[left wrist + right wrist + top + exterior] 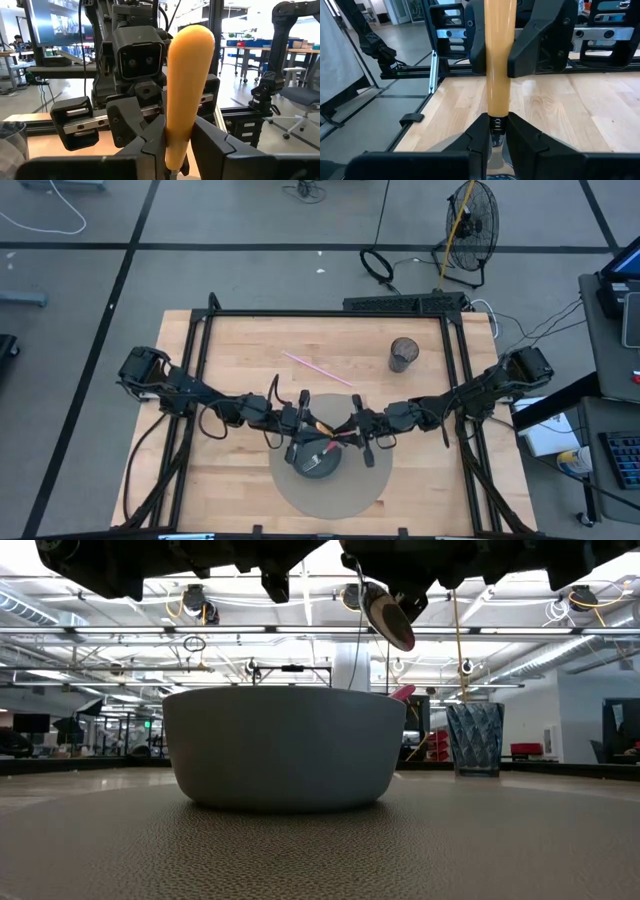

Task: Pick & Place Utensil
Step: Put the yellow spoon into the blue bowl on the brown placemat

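Both grippers, left (296,420) and right (352,426), look clamped on the same yellow-handled spoon (322,427), which stands roughly upright between them over the grey bowl (318,460), so neither arm's nearer, bowl straight below.

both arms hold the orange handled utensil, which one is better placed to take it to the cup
Right, probably: the right gripper clamps the utensil too, and the cup stands on that arm's side.
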You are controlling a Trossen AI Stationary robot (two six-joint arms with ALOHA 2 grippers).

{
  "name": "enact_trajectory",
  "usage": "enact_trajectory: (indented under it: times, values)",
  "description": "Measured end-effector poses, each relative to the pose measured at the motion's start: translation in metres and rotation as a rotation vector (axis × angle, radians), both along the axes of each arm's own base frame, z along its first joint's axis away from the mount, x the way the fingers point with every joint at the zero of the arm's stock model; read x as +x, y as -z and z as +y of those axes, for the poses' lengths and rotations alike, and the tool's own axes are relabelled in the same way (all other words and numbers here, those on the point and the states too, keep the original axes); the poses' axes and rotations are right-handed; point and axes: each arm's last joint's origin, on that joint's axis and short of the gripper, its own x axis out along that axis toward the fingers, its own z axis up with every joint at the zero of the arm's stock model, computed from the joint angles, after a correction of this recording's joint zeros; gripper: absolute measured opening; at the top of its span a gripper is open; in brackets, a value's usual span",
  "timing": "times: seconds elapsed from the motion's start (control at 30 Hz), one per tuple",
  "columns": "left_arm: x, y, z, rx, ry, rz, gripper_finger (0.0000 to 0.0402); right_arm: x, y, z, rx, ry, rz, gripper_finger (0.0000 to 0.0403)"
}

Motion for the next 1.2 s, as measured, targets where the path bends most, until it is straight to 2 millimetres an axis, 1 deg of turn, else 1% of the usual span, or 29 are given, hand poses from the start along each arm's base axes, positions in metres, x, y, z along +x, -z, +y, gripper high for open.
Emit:
enact_trajectory:
  times: [0.1,0.3,0.37,0.73,0.83,0.93,1.07,1.2]
  values:
    - [0.0,0.0,0.0,0.009,0.0,-0.002,0.0057,0.0,0.0,0.0,0.006,0.001,0.001,0.0063]
    - [-0.001,0.0,-0.002,0.023,0.006,-0.004,0.0055,0.0,0.0,0.0,0.017,0.003,0.001,0.0086]
    - [-0.001,0.0,-0.003,0.024,0.009,-0.004,0.004,0.0,0.0,0.0,0.018,0.003,0.001,0.0092]
    - [-0.001,0.001,-0.005,0.029,0.007,0.002,0.0034,0.0,0.0,0.0,0.016,0.002,0.001,0.0117]
    - [-0.001,0.003,-0.005,0.033,0.007,0.029,0.0034,0.0,0.0,0.0,0.015,-0.013,0.001,0.012]
    - [-0.001,0.007,-0.006,0.023,-0.01,0.065,0.0034,-0.002,-0.004,0.001,0.021,-0.05,-0.002,0.0122]
    - [-0.002,0.01,-0.01,0.02,-0.022,0.101,0.0034,-0.009,-0.01,-0.001,0.01,-0.051,0.03,0.0122]
    - [-0.003,0.011,-0.013,-0.012,-0.01,0.119,0.0034,-0.019,-0.022,-0.002,0.007,-0.055,0.039,0.0124]
